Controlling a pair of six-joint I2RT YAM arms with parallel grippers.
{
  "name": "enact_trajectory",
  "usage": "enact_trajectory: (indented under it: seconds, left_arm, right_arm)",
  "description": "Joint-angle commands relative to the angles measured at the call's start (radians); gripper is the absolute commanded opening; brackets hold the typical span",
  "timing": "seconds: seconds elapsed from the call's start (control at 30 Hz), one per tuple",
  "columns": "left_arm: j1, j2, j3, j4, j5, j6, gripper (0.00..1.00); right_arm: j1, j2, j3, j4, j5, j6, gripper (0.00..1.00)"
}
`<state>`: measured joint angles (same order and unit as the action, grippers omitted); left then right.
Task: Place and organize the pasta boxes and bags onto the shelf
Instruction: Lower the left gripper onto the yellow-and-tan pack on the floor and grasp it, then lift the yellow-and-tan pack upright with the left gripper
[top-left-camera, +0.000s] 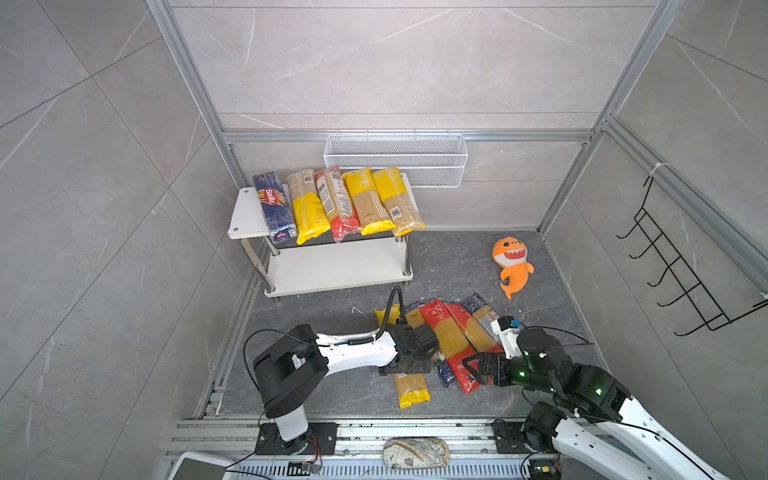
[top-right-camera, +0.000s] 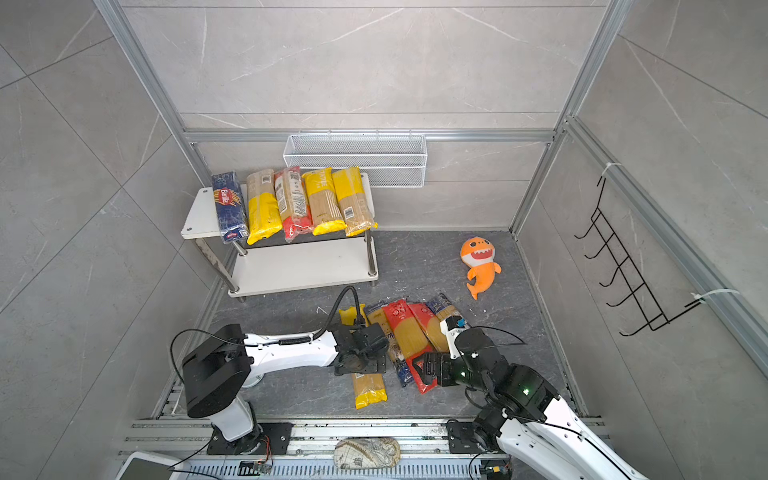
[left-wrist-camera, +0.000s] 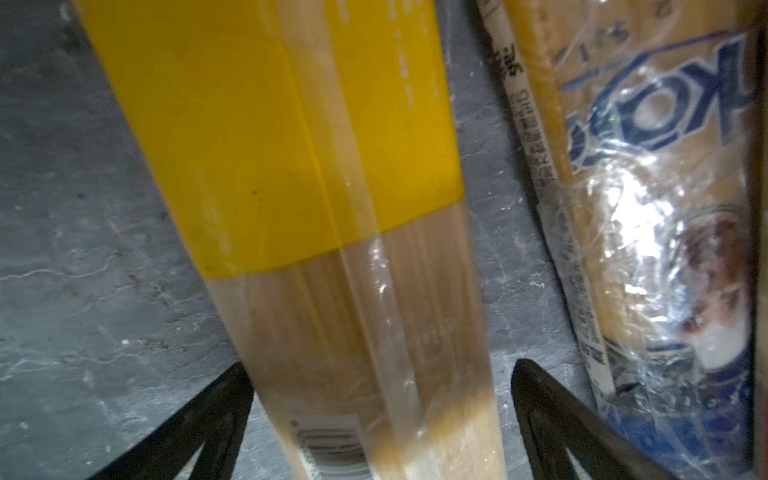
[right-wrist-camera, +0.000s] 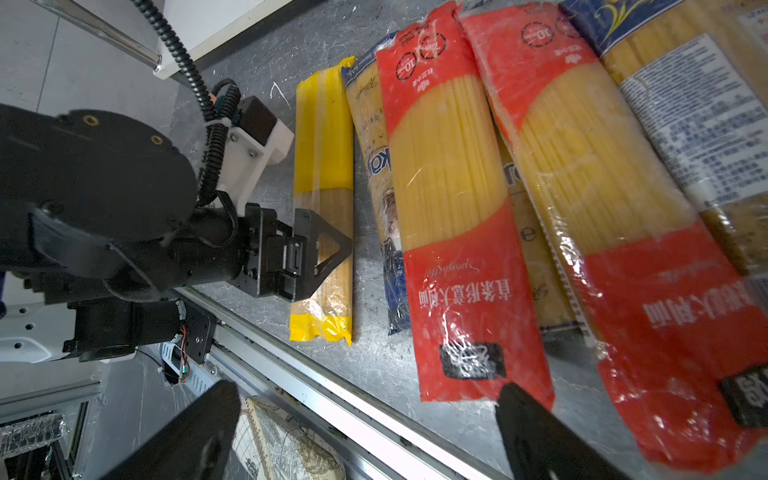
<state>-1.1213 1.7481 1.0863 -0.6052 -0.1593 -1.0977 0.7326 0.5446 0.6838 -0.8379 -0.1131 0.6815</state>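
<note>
Floor: pack under left end effector

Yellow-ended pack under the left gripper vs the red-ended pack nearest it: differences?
Yellow-ended pack: yellow ends, pale-brown pasta; red-ended pack: red ends, bright-yellow pasta. Yellow-ended pack lies straight on the floor; red-ended pack rests partly on a blue-printed pack. The open left gripper straddles the yellow-ended pack; the open right gripper is at the red-ended pack's end, not around it. Both lie flat, unheld.
</note>
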Motion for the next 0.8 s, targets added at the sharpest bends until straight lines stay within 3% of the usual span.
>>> enact_trajectory:
  seconds: [0.0, 0.3, 0.4, 0.63, 0.77]
  left_arm:
    - [-0.018, 0.057, 0.068, -0.076, -0.046, -0.039, 1.00]
    - [-0.026, 0.142, 0.066, -0.090, -0.005, -0.079, 0.99]
    - [-0.026, 0.133, 0.038, -0.080, 0.012, -0.092, 0.93]
    - [-0.029, 0.076, -0.040, -0.071, 0.020, -0.103, 0.33]
    - [-0.032, 0.008, -0.104, -0.071, 0.010, -0.116, 0.07]
  right_arm:
    - [0.006, -0.034, -0.010, -0.038, 0.021, 0.009, 1.00]
    - [0.006, -0.085, -0.005, -0.058, 0.027, 0.014, 1.00]
    - [0.006, -0.092, -0.003, -0.060, 0.026, 0.013, 1.00]
    - [0.006, -0.081, 0.003, -0.043, 0.025, 0.003, 1.00]
    - [0.007, -0.044, 0.018, -0.024, 0.020, -0.009, 1.00]
